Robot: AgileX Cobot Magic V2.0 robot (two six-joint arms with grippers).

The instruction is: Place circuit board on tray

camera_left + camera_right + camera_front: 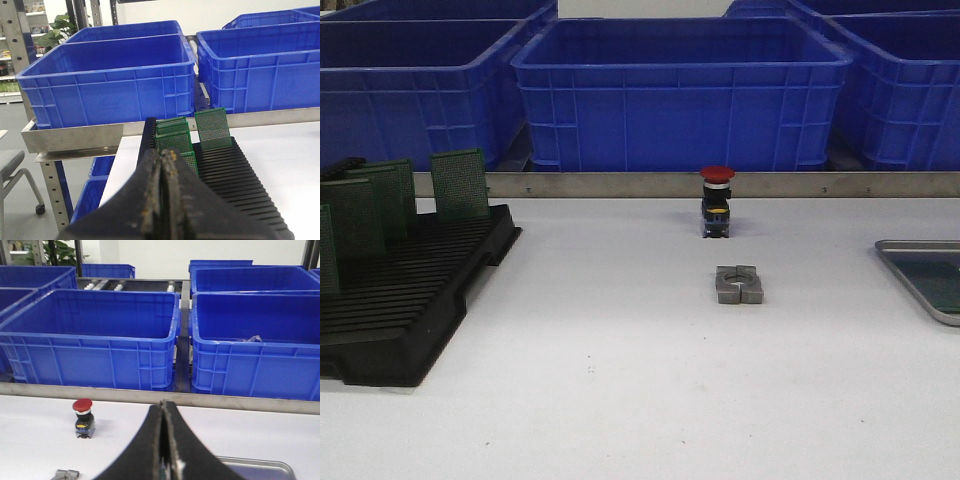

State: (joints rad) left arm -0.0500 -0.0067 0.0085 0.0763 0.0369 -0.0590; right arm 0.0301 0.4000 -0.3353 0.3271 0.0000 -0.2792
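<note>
Several green circuit boards [460, 183] stand upright in a black slotted rack [410, 300] at the left of the table. The silver-grey tray [910, 246] lies at the right edge, and a dark green board [938, 275] appears to lie flat in it. Neither gripper shows in the front view. In the left wrist view my left gripper [164, 153] is shut, just in front of the rack [240, 175] and its boards [212, 127]. In the right wrist view my right gripper [163, 403] is shut above the table, with the tray's rim [250, 460] beside it.
A red emergency-stop button [717, 200] stands mid-table at the back; it also shows in the right wrist view [82, 415]. A grey metal clamp block [738, 284] lies in front of it. Blue crates [680, 90] stand behind a metal rail.
</note>
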